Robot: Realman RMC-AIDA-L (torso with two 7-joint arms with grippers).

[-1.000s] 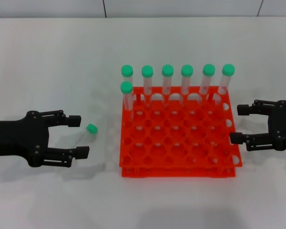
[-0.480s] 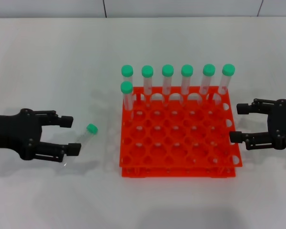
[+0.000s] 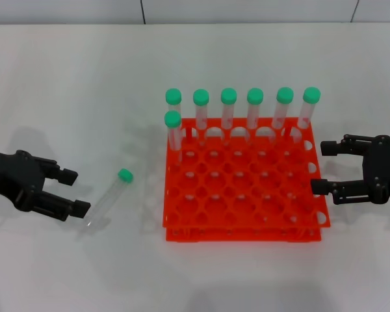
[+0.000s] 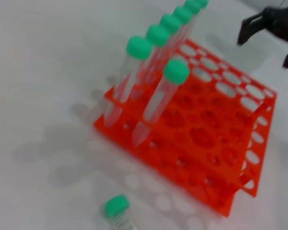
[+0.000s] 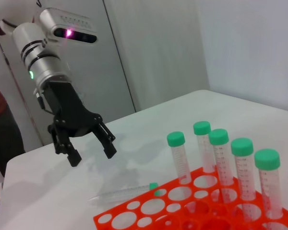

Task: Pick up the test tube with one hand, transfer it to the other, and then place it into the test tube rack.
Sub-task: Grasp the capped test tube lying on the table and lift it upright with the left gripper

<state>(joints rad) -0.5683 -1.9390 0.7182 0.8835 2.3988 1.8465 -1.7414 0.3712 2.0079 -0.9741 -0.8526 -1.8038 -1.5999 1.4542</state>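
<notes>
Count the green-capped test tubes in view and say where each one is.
8. Seven stand in the test tube rack: six along the far row and one in the second row at its left end. One test tube lies on the table left of the rack. None appear hidden.

Bright, even overhead light washes the white bench; shadows are faint and soft. The left wrist view is blurred, the test tube rack smeared. Head view is sharp.
</notes>
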